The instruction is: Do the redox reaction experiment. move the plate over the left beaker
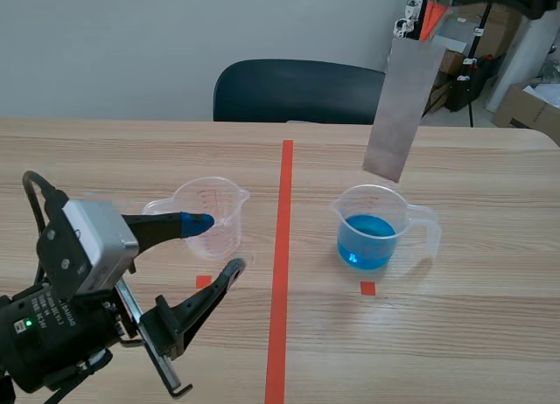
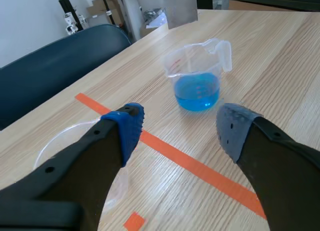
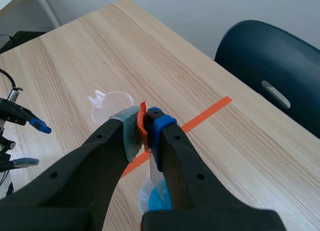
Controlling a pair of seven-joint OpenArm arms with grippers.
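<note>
A grey metal plate [image 1: 401,108] hangs upright from my right gripper [image 1: 431,9], which is shut on its orange-taped top end, high above the table. Its lower edge is just above the beaker of blue liquid [image 1: 374,231], right of the tape line. The empty left beaker [image 1: 210,212] stands left of the line. My left gripper [image 1: 217,245] is open, low beside the empty beaker. In the right wrist view the plate [image 3: 154,172] shows edge-on between the pads, with the blue beaker [image 3: 156,200] below and the empty beaker [image 3: 113,103] farther off. The left wrist view shows the blue beaker [image 2: 197,77] ahead of my open left gripper [image 2: 180,128].
An orange tape line [image 1: 282,273] runs down the middle of the wooden table [image 1: 131,159]. A dark blue chair [image 1: 297,89] stands behind the far edge. Boxes and stands [image 1: 516,98] are at the back right.
</note>
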